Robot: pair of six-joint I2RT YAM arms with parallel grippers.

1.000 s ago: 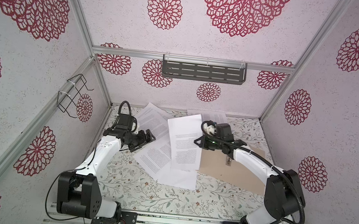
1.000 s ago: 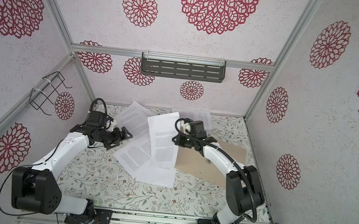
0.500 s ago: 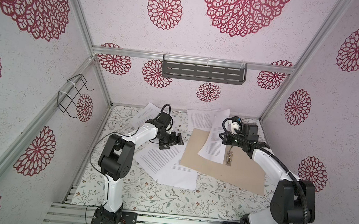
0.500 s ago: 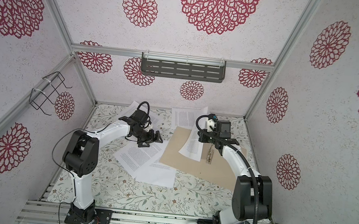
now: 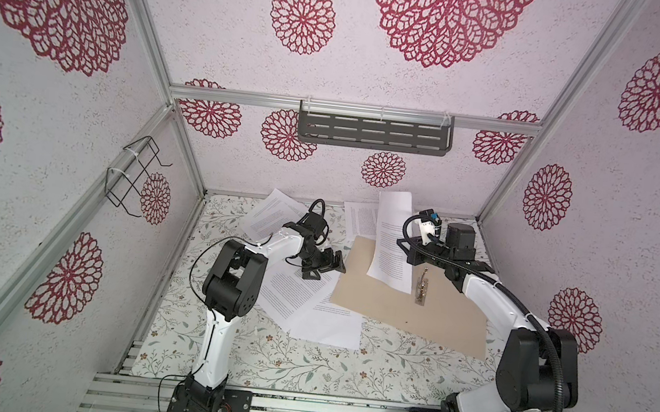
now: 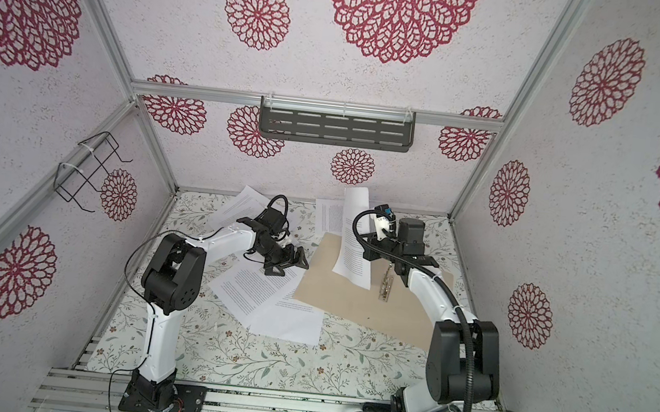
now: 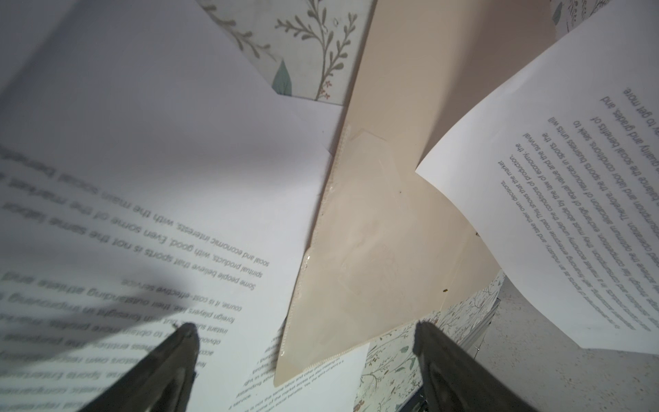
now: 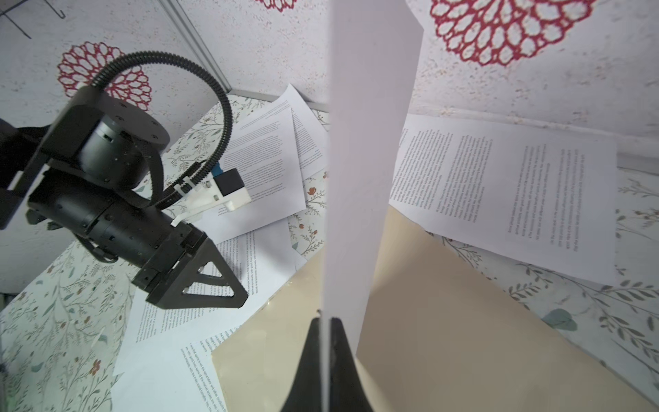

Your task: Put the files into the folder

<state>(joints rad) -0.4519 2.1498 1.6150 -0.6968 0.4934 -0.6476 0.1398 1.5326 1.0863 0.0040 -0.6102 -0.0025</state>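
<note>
Since the right pincer (image 8: 326, 321) is clamped on one edge of a single sheet (image 8: 367, 142), the paper stands up beyond its tips, curling: light, floppy, slick. Beneath lies the folder (image 5: 413, 312), open flat, stiff matte tan card, metal fastener (image 5: 421, 287) at the spine. My left pincer (image 7: 305, 324) hangs apart, empty, over the other files (image 5: 301, 300) on the counter (image 5: 303, 363); I'd pinch those by a free edge.
</note>
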